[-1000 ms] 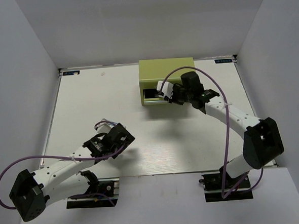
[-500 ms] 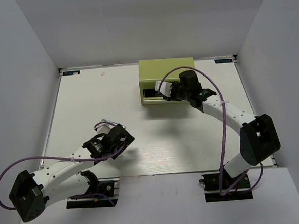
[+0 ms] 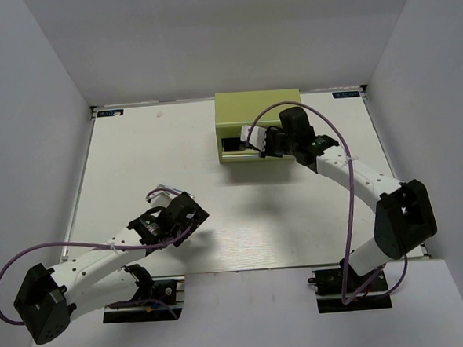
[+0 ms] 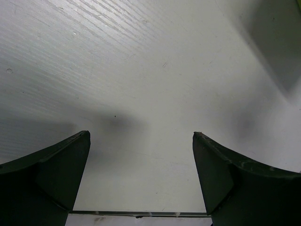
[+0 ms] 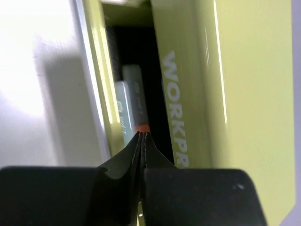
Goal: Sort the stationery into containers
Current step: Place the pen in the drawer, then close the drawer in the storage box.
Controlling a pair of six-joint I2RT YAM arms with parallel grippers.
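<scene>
The olive-green chest [image 3: 259, 109] stands at the back middle of the table, with one front drawer [image 5: 96, 94] partly open. My right gripper [image 3: 253, 135] is at the chest's front. In the right wrist view its jaws [image 5: 142, 135] are pressed shut, tips at the drawer gap. A translucent tube [image 5: 134, 94] lies in the drawer, its orange-red end [image 5: 142, 128] right at my fingertips. A paler tube [image 5: 121, 110] lies beside it. My left gripper [image 3: 185, 212] is open and empty, low over bare table [image 4: 141, 141]. Another tube lies on the table by my left gripper.
White walls enclose the table on the left, back and right. The chest's side with white lettering [image 5: 176, 113] is close to my right fingers. A dark strip of the gripper itself [image 4: 141, 214] shows between the left fingers.
My right gripper has shifted slightly back toward the chest front, and the drawer opening looks unchanged. The left arm has not moved.
</scene>
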